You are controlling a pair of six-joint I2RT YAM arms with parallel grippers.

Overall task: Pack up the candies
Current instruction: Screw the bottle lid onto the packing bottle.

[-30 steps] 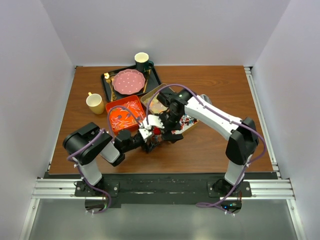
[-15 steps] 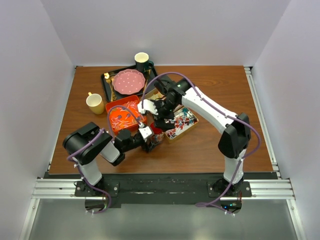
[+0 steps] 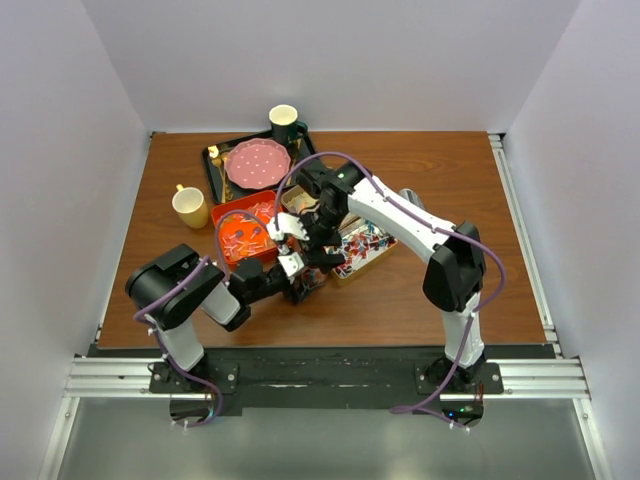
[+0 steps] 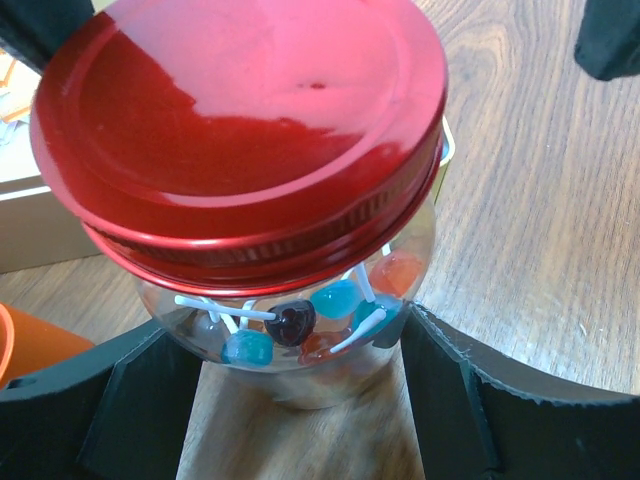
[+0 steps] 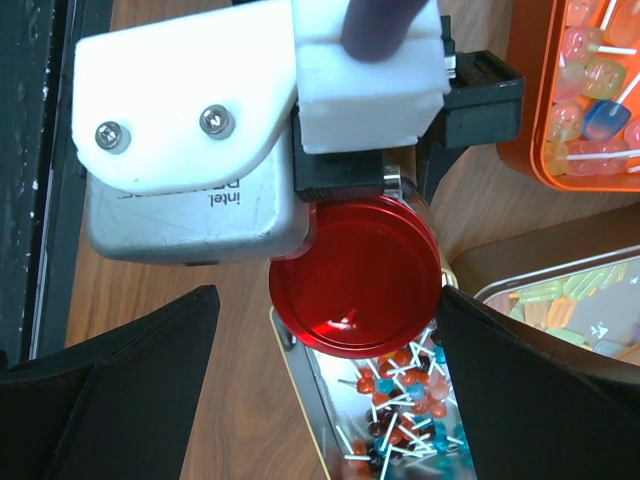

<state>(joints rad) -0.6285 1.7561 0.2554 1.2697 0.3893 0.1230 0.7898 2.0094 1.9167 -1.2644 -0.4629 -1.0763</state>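
Candies (image 4: pixel 290 325) sit in the glass jar (image 4: pixel 300 375), clamped steady by the left gripper (image 4: pixel 300 400). The right gripper (image 5: pixel 325 390) hangs wide open, empty, over its red lid (image 5: pixel 355 275), tray (image 5: pixel 312 405) at five o'clock.

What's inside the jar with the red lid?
Lollipops on white sticks show through the glass jar: blue, red and dark. The red lid hides the top, so how full it is cannot be seen.

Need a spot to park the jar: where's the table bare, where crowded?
Bare table right of the black tray, behind the right arm; the near strip in front of the candy tray. Crowded left of centre: jar, orange box, yellow mug.
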